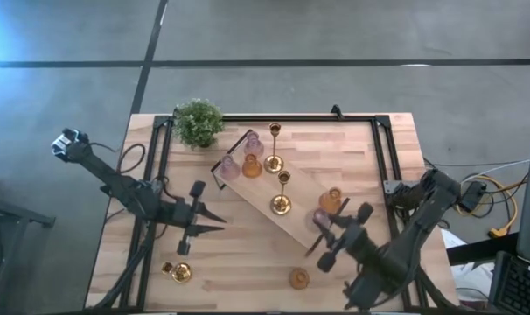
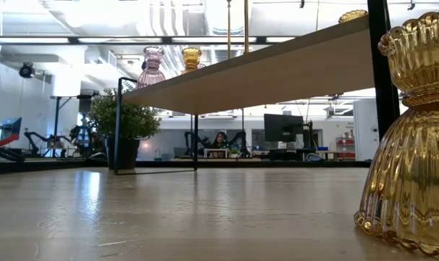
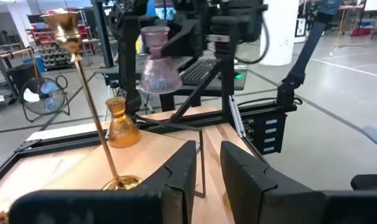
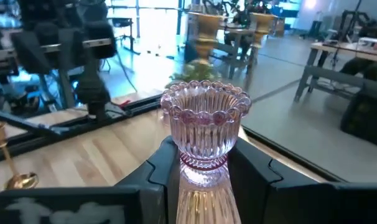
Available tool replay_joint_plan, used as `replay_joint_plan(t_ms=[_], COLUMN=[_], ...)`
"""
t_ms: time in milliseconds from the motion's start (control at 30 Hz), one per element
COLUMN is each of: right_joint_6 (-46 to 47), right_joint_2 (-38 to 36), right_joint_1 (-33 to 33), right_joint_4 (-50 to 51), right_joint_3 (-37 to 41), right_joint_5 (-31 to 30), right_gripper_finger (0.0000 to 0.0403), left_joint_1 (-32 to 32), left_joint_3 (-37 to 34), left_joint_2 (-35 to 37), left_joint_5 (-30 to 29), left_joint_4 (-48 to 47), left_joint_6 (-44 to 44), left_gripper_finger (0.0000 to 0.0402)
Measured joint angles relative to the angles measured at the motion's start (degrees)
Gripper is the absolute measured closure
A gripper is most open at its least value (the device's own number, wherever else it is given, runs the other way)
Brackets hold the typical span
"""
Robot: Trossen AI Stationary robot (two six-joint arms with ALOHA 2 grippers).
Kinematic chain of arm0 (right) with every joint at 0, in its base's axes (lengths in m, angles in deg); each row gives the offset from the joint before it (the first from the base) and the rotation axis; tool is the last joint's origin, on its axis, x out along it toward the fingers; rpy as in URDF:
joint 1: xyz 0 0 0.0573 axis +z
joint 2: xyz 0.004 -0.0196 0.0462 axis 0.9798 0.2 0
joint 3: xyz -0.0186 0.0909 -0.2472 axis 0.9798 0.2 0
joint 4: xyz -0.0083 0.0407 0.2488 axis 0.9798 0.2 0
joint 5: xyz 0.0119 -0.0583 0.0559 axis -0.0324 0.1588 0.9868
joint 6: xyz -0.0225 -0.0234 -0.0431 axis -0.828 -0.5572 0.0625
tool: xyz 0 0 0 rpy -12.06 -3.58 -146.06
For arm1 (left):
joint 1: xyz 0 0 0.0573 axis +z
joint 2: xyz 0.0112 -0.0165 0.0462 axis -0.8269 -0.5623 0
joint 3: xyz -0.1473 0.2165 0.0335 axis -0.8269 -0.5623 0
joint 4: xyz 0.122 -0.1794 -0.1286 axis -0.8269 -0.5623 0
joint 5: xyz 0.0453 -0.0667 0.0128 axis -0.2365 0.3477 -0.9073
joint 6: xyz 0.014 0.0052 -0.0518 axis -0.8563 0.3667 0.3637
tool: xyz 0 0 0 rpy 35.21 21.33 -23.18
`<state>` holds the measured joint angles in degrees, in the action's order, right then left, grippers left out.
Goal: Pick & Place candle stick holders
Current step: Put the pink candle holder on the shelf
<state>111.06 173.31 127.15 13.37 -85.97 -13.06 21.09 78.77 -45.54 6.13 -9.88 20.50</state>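
When you look down from above, most of the candle stick holders already stand on the long wooden tray (image 1: 256,197) in the middle of the desk (image 1: 352,144). Two pink ones (image 1: 229,167) and an amber one (image 1: 252,165) sit at its far end, near the green plant (image 1: 198,122). Two tall gold ones (image 1: 280,203) stand along the tray, and another amber one (image 1: 331,199) sits near the closer end. The right pincer (image 1: 321,224) is at that closer end, clenched around a pink glass holder (image 1: 321,217). Two are left on the bare desk: a gold one (image 1: 178,272) near the left arm and an amber one (image 1: 299,279) near the right arm. The left pincer (image 1: 214,222) hangs near the tray, holding nothing.

From desk height, the tray runs across the top with a pink and an amber holder in sight on its far end. A big amber holder (image 2: 411,138) stands on the desk very close by.

Through the left wrist camera, the left pincer (image 3: 207,168) has its fingers apart and empty. Ahead stand a tall gold holder (image 3: 89,106) and an amber one (image 3: 121,124), and the pink holder (image 3: 157,62) is up in the other arm's grip.

Through the right wrist camera, the pink glass holder (image 4: 204,134) sits tight between the right pincer's fingers (image 4: 157,168).

I think the job is more than half done. This pink one has to be set down, and two are left.
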Motion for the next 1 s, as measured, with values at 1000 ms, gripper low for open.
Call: replay_joint_plan(t_ms=[1000], right_joint_6=[-14.1], right_joint_2=[-12.3], right_joint_1=[-4.3], right_joint_4=[-36.8], right_joint_3=[32.8], right_joint_5=[-4.8], right_gripper_finger=[0.0305], left_joint_1=[0.0], left_joint_3=[-6.1], left_joint_2=[5.4], left_joint_5=[0.1], left_joint_4=[4.9], left_joint_6=[-3.0], left_gripper_finger=[0.0323])
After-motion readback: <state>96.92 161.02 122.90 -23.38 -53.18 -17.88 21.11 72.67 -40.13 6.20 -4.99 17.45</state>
